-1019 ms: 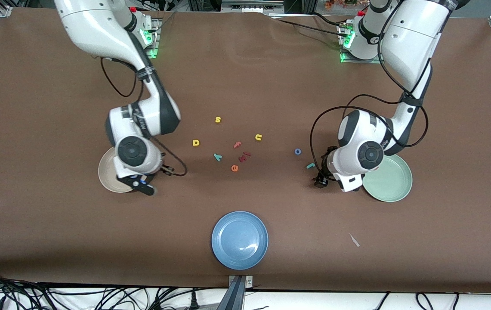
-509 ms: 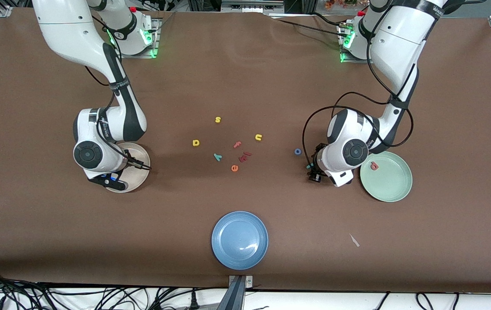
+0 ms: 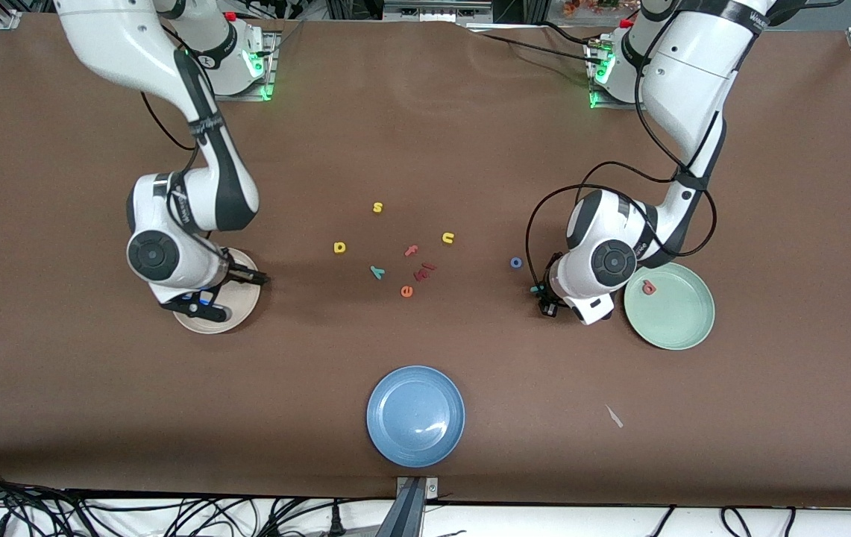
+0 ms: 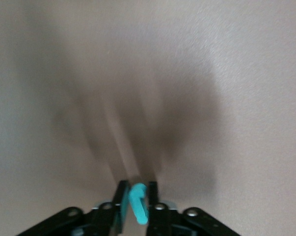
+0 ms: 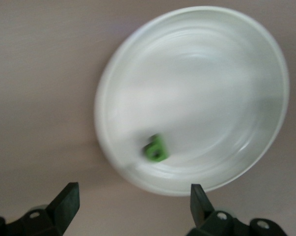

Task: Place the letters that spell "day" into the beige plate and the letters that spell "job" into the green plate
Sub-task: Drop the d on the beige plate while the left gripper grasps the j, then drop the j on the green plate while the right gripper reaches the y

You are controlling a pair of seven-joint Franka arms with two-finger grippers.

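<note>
In the left wrist view my left gripper (image 4: 136, 184) is shut on the thin teal j (image 4: 138, 201), low over the brown table between the blue o (image 3: 516, 262) and the green plate (image 3: 675, 321). The salmon b (image 3: 648, 287) lies in that plate. My right gripper (image 5: 133, 191) hangs open and empty at the rim of the beige plate (image 5: 236, 73), where the green d (image 5: 155, 148) lies. In the front view that gripper (image 3: 209, 297) covers the d. The yellow a (image 3: 339, 247) and teal y (image 3: 377, 271) lie mid-table.
A blue plate (image 3: 415, 415) sits near the front edge. Loose letters lie mid-table: a yellow s (image 3: 377, 207), a yellow u (image 3: 447, 238), a pink f (image 3: 411, 250), an orange e (image 3: 406, 291) and a dark red piece (image 3: 424, 271). A white scrap (image 3: 614, 416) lies near the front.
My left gripper came down beside the green plate and shut on the teal j. My right gripper shifted over the beige plate and opened, leaving the d in it.
</note>
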